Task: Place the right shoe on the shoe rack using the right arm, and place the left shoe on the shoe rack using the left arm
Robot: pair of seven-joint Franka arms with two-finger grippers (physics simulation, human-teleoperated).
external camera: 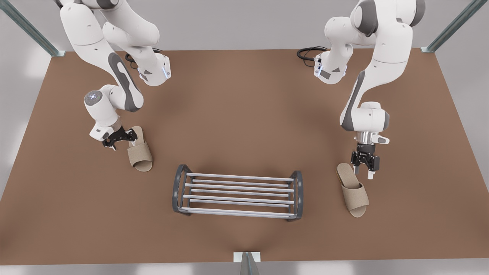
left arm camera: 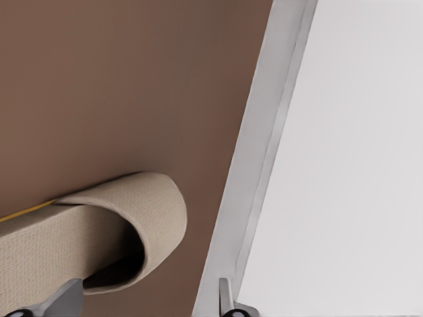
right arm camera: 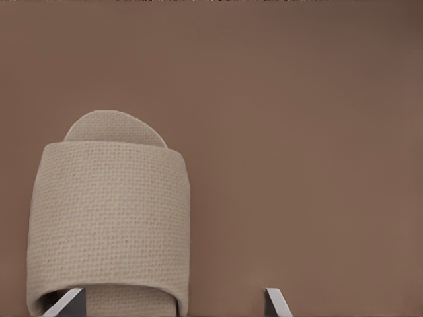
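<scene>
Brown worktop (external camera: 244,114) carries soft, light woven slippers, left (external camera: 140,154) and right (external camera: 353,193); left hand (external camera: 122,142) and right hand (external camera: 363,173), both released, should likely pinch the firmer sole edge.

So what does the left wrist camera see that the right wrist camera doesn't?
Only the left wrist view: the table's pale edge, and the left shoe seen side-on, with the dark hollow under its strap. Only the right wrist view: the right shoe seen from above, its toe end poking past the strap. Both: the brown table and an open hand by a beige shoe, the left hand and the right hand.
</scene>
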